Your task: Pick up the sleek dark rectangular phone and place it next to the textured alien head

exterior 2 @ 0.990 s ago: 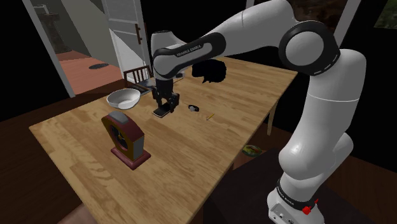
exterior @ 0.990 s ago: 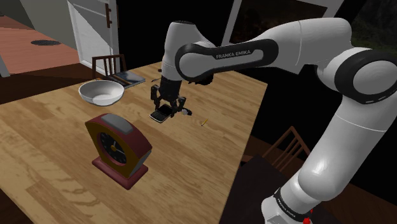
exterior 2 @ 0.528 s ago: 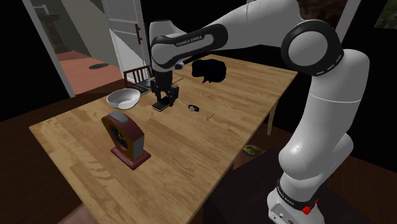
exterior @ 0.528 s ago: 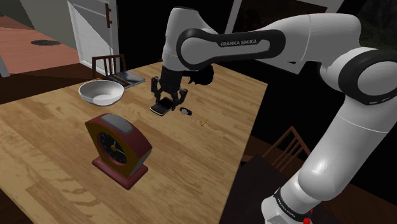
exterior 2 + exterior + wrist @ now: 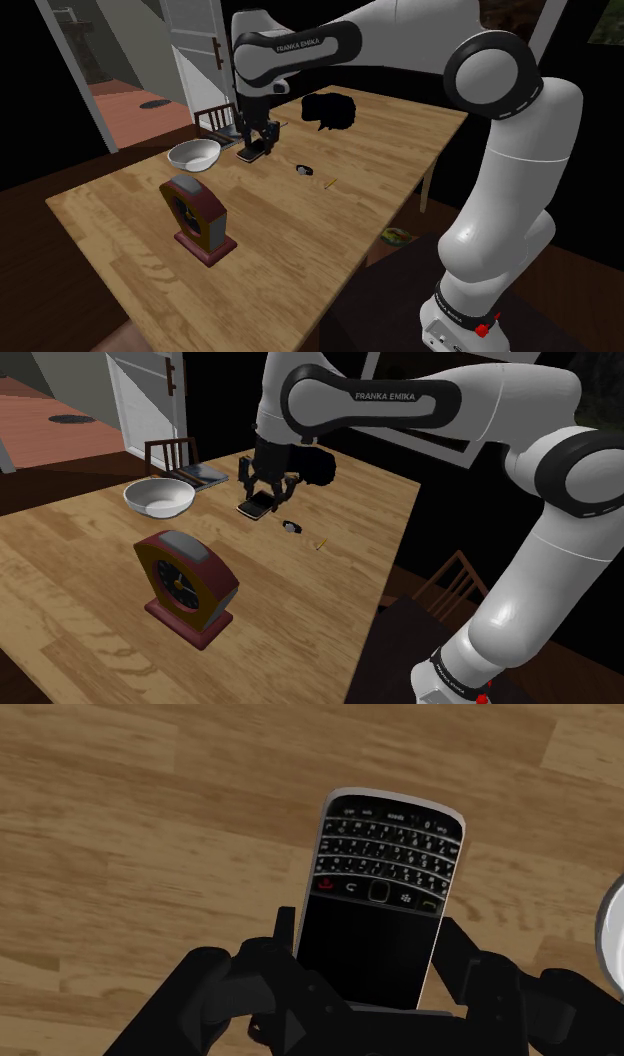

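Note:
My black gripper [image 5: 264, 490] is shut on the phone [image 5: 258, 505], a dark rectangular handset with a keypad and a pale rim. It hangs a little above the wooden table [image 5: 90, 552]. From the wrist the phone [image 5: 380, 904] sits between my two fingers, keypad end pointing away from the gripper [image 5: 368, 944], with bare table planks beneath. The alien head [image 5: 319, 469] is a black lump on the table just beyond the gripper, toward the shoulder view's right. From the second exterior view the gripper [image 5: 254, 138] holds the phone [image 5: 250, 152] to the left of the alien head [image 5: 332, 110].
A white bowl [image 5: 158, 497] stands to the left of the gripper and a red mantel clock [image 5: 185, 587] nearer the front. A small dark object [image 5: 291, 527] and a small yellow thing [image 5: 321, 544] lie just right of the phone. A flat book [image 5: 203, 474] and a chair back [image 5: 170, 452] are behind the bowl.
The gripper has carried the phone up off the table and farther back, toward the alien head. The arm's hand has risen with it; nothing else moved.

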Tool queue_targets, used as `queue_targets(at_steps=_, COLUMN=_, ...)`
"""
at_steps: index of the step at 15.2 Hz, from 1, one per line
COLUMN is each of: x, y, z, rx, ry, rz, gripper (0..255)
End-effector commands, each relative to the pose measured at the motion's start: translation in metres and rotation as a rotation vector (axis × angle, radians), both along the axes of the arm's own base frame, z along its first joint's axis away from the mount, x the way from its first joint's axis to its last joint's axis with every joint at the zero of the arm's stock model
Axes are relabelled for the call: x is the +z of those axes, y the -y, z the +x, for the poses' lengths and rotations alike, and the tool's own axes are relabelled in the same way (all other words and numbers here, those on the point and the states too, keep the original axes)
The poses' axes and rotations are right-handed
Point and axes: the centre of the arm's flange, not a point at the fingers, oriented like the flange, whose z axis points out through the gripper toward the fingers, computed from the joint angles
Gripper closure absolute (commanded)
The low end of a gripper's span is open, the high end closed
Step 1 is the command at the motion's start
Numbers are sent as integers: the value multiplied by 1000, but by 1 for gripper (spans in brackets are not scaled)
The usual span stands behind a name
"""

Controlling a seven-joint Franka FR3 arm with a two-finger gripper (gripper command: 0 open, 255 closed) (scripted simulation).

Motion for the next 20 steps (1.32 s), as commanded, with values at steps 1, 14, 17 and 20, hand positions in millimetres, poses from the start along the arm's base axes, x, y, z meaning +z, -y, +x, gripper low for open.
queue_targets(at_steps=1, x=12, y=1, z=0, rx=0, ry=0, rz=0, gripper=255)
queue_targets(at_steps=14, x=54, y=63, z=23, rx=0, ry=0, rz=0, gripper=255)
queue_targets(at_steps=17, x=54, y=100, z=37, rx=0, ry=0, rz=0, gripper=255)
queue_targets(at_steps=20, x=54, y=137, z=51, rx=0, ry=0, rz=0, gripper=255)
